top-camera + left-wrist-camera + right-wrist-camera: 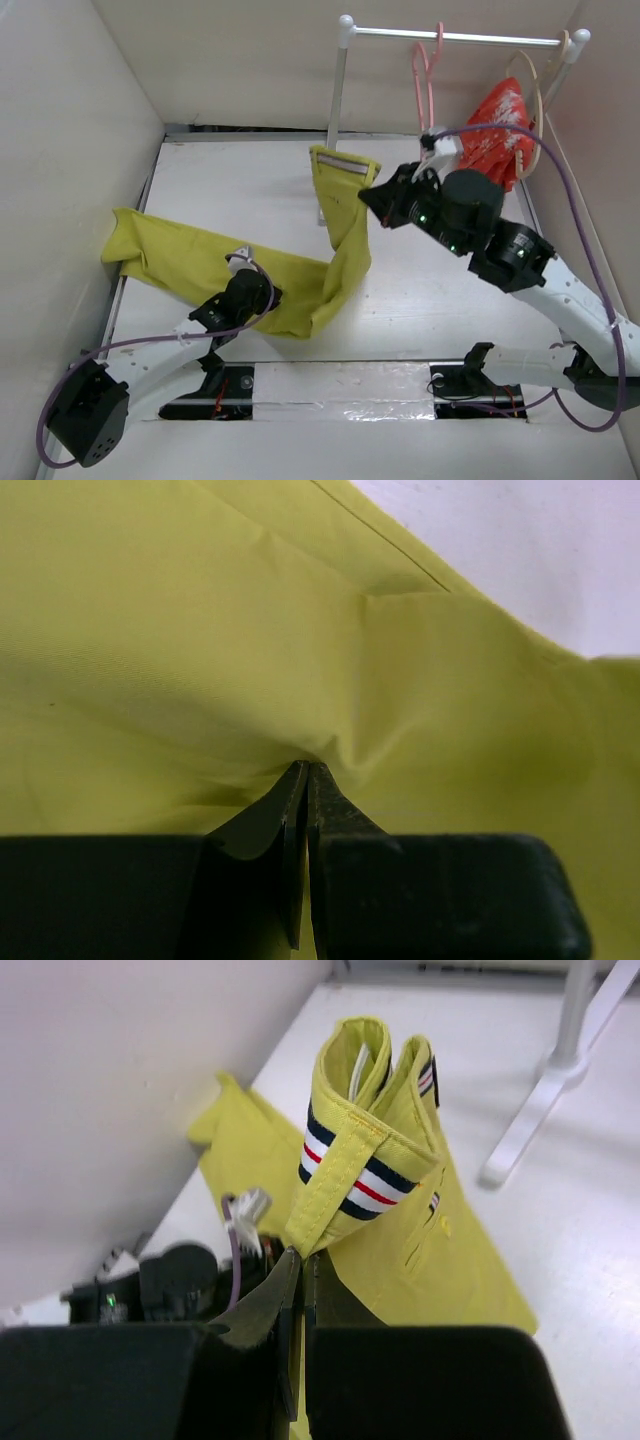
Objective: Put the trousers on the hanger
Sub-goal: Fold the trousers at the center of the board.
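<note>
Right hand [303, 1260]: closed on the trousers [190, 255] just below the striped waistband [365, 1175], holding that end raised off the surface [430, 290].
Left hand [305, 780]: closed, pinching a fold of yellow cloth low down, near the near edge and left of the middle.
Trousers: long axis runs from the lifted waistband down to a bend by the left hand, then along the surface toward the left edge.
Hanger [425, 85]: pink, empty, hooked on the rail [450, 37] above the far right corner.
Deciding relation: the hanger lies beyond the right hand and to its right, higher up; the right arm is clearly the nearer.
Arm poses: right arm reaches up and inward from the near right corner; left arm lies low, elbow bent.
</note>
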Controlling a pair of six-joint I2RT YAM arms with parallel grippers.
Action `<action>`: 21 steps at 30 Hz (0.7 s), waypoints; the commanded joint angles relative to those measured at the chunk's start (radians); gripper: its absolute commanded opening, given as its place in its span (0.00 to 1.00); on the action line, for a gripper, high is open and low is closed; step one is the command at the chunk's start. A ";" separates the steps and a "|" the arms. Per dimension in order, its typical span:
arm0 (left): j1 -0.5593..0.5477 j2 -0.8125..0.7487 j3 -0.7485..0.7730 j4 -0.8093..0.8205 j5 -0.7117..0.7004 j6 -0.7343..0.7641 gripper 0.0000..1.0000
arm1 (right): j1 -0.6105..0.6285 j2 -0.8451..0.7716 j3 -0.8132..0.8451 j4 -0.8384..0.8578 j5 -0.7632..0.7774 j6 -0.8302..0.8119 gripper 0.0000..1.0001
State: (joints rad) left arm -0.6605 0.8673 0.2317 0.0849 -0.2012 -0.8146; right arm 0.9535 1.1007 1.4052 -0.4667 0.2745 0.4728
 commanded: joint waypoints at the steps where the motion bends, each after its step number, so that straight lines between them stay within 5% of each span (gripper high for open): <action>1: -0.010 -0.045 -0.047 0.039 0.069 -0.018 0.00 | -0.091 -0.012 0.231 0.090 0.040 -0.071 0.00; 9: -0.157 0.201 -0.011 0.289 0.091 -0.081 0.00 | -0.191 0.019 0.457 -0.015 -0.089 -0.109 0.00; 14: -0.361 0.558 0.301 0.375 0.036 -0.109 0.00 | -0.236 0.019 0.485 -0.059 -0.147 -0.112 0.00; 21: -0.470 0.915 0.592 0.441 0.112 -0.143 0.00 | -0.265 0.079 0.544 -0.109 -0.204 -0.132 0.00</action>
State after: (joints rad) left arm -1.0966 1.7153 0.7444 0.4572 -0.1322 -0.9268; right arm 0.6998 1.1736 1.8759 -0.6693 0.1287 0.3580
